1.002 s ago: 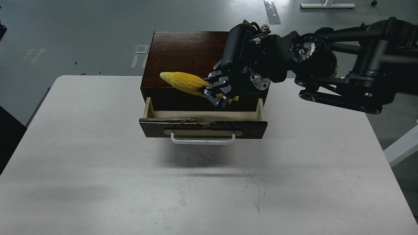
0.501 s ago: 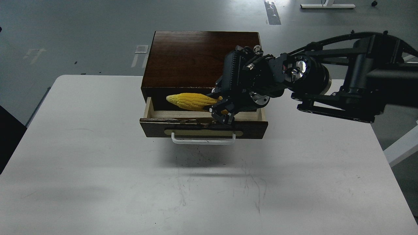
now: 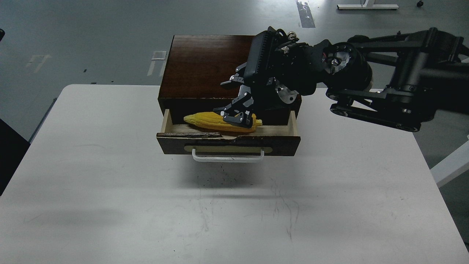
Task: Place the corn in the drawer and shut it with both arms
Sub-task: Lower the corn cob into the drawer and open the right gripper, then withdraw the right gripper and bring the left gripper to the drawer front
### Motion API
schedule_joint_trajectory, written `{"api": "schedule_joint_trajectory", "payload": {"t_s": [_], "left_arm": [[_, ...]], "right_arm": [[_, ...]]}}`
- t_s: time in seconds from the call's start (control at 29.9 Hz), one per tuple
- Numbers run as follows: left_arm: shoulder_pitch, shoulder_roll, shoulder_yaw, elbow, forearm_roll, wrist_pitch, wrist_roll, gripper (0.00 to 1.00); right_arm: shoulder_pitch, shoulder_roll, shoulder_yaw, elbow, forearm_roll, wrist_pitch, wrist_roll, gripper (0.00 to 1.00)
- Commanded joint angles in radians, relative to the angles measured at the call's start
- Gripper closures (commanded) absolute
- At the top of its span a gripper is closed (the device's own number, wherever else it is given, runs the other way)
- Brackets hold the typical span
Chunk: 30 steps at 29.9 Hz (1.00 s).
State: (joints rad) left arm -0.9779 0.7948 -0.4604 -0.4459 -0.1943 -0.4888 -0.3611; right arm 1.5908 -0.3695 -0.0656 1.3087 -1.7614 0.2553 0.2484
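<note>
The white desk (image 3: 91, 176) stretches bare well to the left of the right tool (image 3: 228, 99), and it carries the dark brown cabinet (image 3: 205, 62) at its far middle. The cabinet's drawer (image 3: 227, 145) is pulled out toward the viewer, directly below the right tool; its front has a chipped top edge, a beige oval plate and a white bar handle (image 3: 228, 157), and pale wood shows inside it. The corn (image 3: 205, 119) lies on its side inside the open drawer, just under the right tool, its tapered tip pointing left past the fingers and its thicker end reaching to the right beneath them. The right tool hangs over the corn with its two claw fingers spread apart, one finger (image 3: 231, 81) raised over the cabinet's top, the other down close to the cob's upper side; whether that lower finger touches the corn cannot be told. The tool grips nothing. To its right, the black right arm (image 3: 395, 88) with its silver joint ring runs across the cabinet's right rear corner and off the right edge of the view. No left tool is in view
</note>
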Motion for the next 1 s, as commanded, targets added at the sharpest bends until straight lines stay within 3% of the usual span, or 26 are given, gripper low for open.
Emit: {"api": "schedule_joint_trajectory", "payload": {"t_s": [0.0,0.1,0.37,0.5,0.74,0.87,0.97], "left_arm": [[-0.002,0.004,0.000,-0.022,0.006,0.000,0.004,0.02],[-0.002,0.006,0.000,-0.050,0.035,0.000,0.005,0.02],[-0.019,0.001,-0.015,-0.168,0.213,0.000,-0.013,0.02],[-0.044,-0.008,-0.009,-0.218,0.285,0.000,-0.013,0.02],[-0.064,-0.034,-0.012,-0.465,0.626,0.000,-0.021,0.03],[-0.068,-0.059,-0.011,-0.638,0.902,0.000,-0.021,0.03],[-0.068,-0.051,-0.009,-0.746,1.016,0.000,-0.021,0.03]], "right_arm": [[0.008,-0.029,0.082,-0.051,0.169,0.001,0.000,0.11],[0.001,-0.068,0.150,-0.112,0.299,0.001,-0.003,0.07],[-0.051,-0.146,0.283,-0.307,1.055,-0.008,-0.009,0.01],[-0.064,-0.163,0.287,-0.405,1.195,-0.008,-0.009,0.00],[-0.184,-0.160,0.345,-0.629,1.638,-0.005,-0.017,0.00],[-0.291,-0.167,0.420,-0.646,1.896,0.021,-0.020,0.00],[-0.362,-0.184,0.487,-0.648,1.955,0.041,-0.018,0.00]]}}
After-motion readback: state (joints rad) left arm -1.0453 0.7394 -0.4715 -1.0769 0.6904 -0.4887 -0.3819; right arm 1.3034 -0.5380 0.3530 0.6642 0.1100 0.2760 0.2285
